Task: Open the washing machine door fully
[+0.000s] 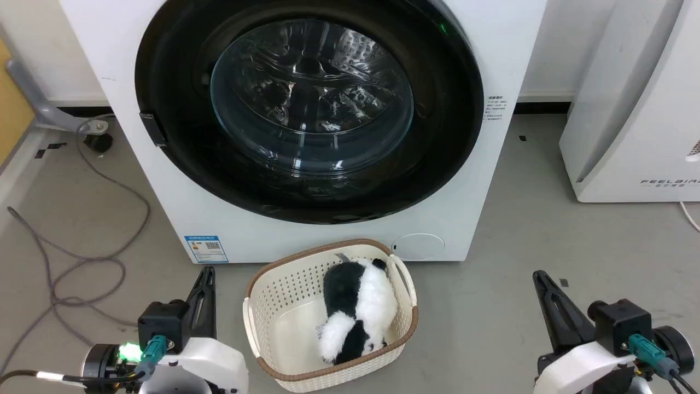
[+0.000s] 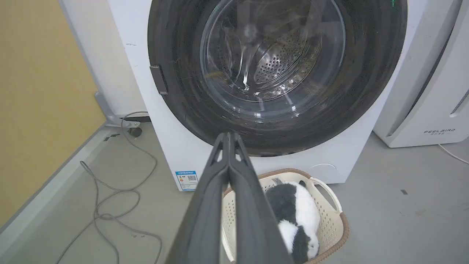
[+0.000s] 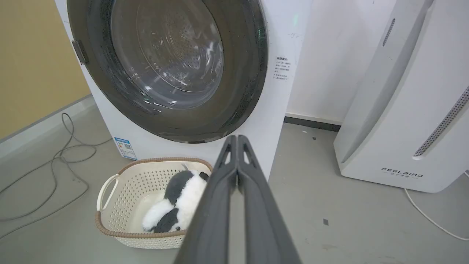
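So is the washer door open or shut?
Shut. The washing machine door lies flush in the washing machine front, no gap showing around its rim.

The large round glossy black door (image 1: 309, 104), with a bulging clear glass bowl at its centre, sits shut and flush in the big white front-loading washing machine (image 1: 235, 232). The machine stands upright on the grey floor (image 1: 519, 230), with perforated steel drum visible through the glass.

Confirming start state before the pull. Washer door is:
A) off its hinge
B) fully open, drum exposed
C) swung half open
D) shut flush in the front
D: the washing machine door sits flush in the front of the washing machine, its glass bowl facing out.
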You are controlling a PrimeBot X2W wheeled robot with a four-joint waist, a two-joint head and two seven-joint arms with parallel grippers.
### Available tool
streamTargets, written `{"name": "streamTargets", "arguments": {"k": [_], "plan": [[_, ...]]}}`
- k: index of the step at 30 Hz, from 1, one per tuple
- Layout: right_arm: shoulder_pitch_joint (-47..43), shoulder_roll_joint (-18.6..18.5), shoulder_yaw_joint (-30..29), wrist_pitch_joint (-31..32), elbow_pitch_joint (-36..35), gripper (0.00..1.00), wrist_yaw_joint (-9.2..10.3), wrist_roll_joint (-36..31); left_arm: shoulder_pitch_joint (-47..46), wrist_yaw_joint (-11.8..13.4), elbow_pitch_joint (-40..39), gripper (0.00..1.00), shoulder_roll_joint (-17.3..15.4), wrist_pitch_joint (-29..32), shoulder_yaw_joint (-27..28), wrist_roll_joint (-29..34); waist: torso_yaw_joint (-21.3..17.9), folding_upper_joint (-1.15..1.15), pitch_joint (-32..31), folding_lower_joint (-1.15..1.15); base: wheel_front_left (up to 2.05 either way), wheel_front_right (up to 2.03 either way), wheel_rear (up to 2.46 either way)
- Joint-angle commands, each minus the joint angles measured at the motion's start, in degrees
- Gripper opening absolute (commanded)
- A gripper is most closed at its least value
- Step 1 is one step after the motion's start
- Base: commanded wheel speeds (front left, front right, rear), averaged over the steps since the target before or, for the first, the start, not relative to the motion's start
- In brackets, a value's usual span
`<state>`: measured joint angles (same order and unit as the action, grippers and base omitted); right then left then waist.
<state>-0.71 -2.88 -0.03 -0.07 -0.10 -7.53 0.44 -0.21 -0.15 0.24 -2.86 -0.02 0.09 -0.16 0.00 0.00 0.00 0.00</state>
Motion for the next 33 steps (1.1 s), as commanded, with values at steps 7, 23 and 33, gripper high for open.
{"name": "streamTargets", "arguments": {"k": [7, 23, 33], "plan": [[0.7, 0.0, 0.0, 0.1, 0.1, 0.0, 0.04, -0.4, 0.2, 0.1, -0.2, 0.0, 0.0, 0.0, -0.1, 0.2, 0.0, 0.0, 0.0, 0.0, 0.0, 0.0, 0.0], [-0.1, 0.0, -0.4, -0.9, -0.3, 1.0, -0.01, 2.1, -0.2, 0.7, 0.2, 1.0, 0.0, -0.9, -0.3, -0.4, 0.0, 0.0, 0.1, 0.0, 0.0, 0.0, 0.0], [0.0, 0.0, -1.1, -2.1, -0.6, 1.0, 0.0, 7.7, -0.4, 1.5, 0.3, 1.0, 0.0, -2.1, -0.8, -0.8, 0.0, 0.0, 0.2, 0.0, 0.0, 0.0, 0.0]]}}
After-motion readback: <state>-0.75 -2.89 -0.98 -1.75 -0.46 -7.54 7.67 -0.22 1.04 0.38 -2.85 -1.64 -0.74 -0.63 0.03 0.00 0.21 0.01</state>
